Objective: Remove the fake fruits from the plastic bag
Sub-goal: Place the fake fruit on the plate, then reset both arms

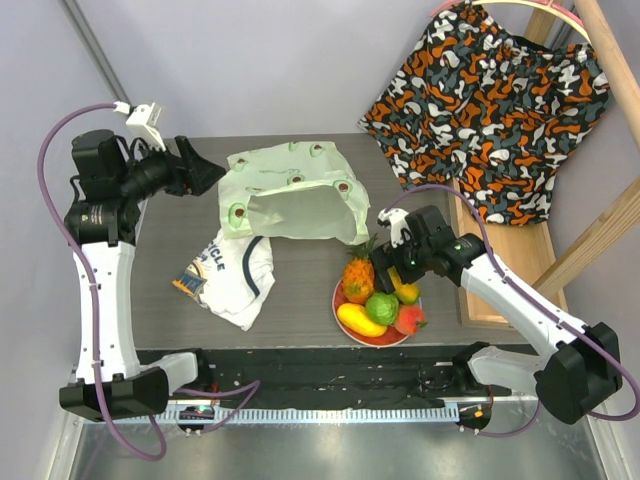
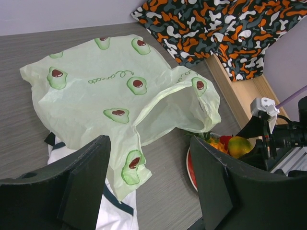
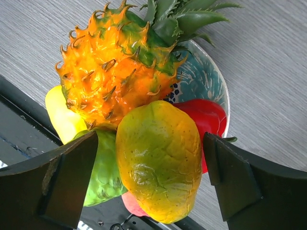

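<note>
**Inspection: fruits on plate, both grippers spread**

**Plastic bag.** The pale-green avocado-print plastic bag [image 1: 290, 195] lies at the far middle of the desk. Its mouth gapes towards the near right corner. Its near left part overlaps a white printed T-shirt [image 1: 235, 280], which is spread towards the near left edge.

**Fake fruits.** Six pieces are heaped on a red plate [image 1: 337, 298] with a teal pattern, close to the near edge and right of centre. The plate sits just beside the bag's mouth and outside it.
- The pineapple [image 1: 359, 270] is on the far left side of the plate, with its crown pointing towards the bag.
- The lime [image 1: 381, 306] is in the middle.
- The yellow banana-like piece [image 1: 360, 320] is at the near side.
- The red fruit [image 1: 410, 320] is at the near right.
- The orange-green fruit [image 3: 160, 158] rests on top, at the far right.
- The red pepper is at the far side, beside the orange-green fruit.

**Left gripper.** The left gripper [image 2: 149, 143] hovers near the far left corner and points at the bag. Its fingers are spread wide and hold nothing.

**Right gripper.** The right gripper [image 3: 149, 138] hangs over the plate's far right side. Its fingers are spread wide on either side of the orange-green fruit. A gap shows at each finger, so there is no grip on the fruit.

**Surroundings.** A camouflage-pattern cloth [image 1: 490, 100] hangs on a wooden frame [image 1: 500, 290] beyond the right edge.
</note>
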